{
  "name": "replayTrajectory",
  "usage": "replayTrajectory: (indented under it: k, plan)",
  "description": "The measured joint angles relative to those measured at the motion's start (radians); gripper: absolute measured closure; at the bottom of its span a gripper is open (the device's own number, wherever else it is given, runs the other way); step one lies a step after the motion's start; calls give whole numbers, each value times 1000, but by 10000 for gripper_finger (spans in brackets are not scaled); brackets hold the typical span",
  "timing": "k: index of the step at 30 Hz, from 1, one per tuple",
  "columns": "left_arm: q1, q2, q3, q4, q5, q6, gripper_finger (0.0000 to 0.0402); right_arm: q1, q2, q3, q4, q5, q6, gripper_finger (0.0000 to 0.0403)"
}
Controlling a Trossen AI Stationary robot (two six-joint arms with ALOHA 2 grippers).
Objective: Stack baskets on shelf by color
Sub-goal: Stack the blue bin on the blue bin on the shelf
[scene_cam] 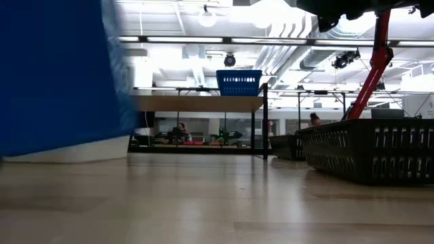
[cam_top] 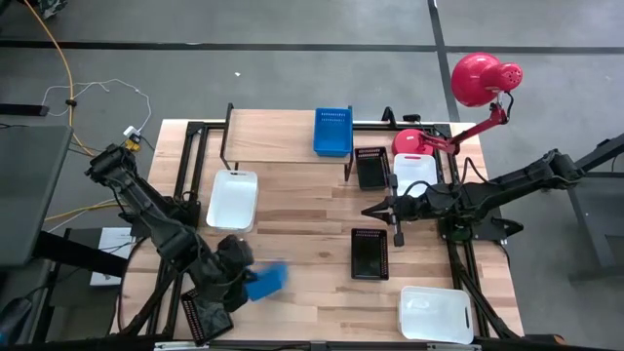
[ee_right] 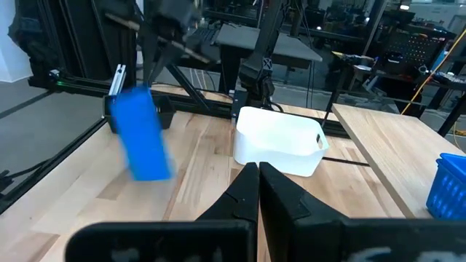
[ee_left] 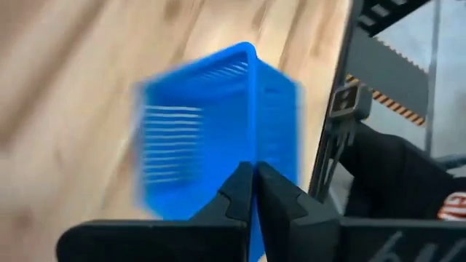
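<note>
Blue slatted plastic basket (ee_left: pixel 218 135) hangs from its rim, pinched between the left gripper (ee_left: pixel 254 191) fingers; right gripper (ee_right: pixel 258 185) fingers pressed together, empty

The high view looked straight down on the whole table (cam_top: pixel 312 210). The low view sat at tabletop height, facing the shelf (scene_cam: pixel 196 103). Both wrist cameras looked past closed fingers, sharing the blue basket (ee_left: pixel 218 131).

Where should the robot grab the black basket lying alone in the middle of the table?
Probably the rim of a short wall of the black basket, one finger inside and one outside, coming straight down. It sits upright with its open top facing up. The right gripper hovers nearest.
</note>
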Motion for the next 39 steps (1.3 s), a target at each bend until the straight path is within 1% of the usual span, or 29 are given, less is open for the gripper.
replayTrajectory:
  k: [4, 8, 15, 18, 22, 24, 26, 29, 32, 39]
  plan:
    - [70, 0, 64, -1, -9, 228, 401, 0, 0, 0, 4, 8, 2, 402]
    - [136, 0, 101, 0, -10, 376, 401, 0, 0, 0, 4, 8, 3, 402]
    - [232, 1, 103, -28, -23, 526, 401, 0, 0, 0, 3, 22, 0, 402]
    - [259, 1, 82, 1, -72, 585, 401, 0, 0, 0, 3, 26, 0, 402]
    - [284, 1, 22, 81, -141, 679, 401, 0, 0, 0, 3, 26, 0, 402]
    - [291, 4, -18, 125, -172, 692, 401, 0, 0, 0, 3, 26, 0, 402]
    - [297, 11, -63, 172, -175, 699, 401, 0, 0, 0, 2, 26, 0, 402]
    - [300, 14, -131, 255, -164, 681, 401, 0, 0, 0, -3, 26, 0, 402]
    - [295, 22, -184, 311, -131, 649, 401, 0, 0, 0, -4, 26, 0, 402]
    - [280, 48, -203, 378, -55, 610, 401, 0, 0, 0, -5, 27, 3, 402]
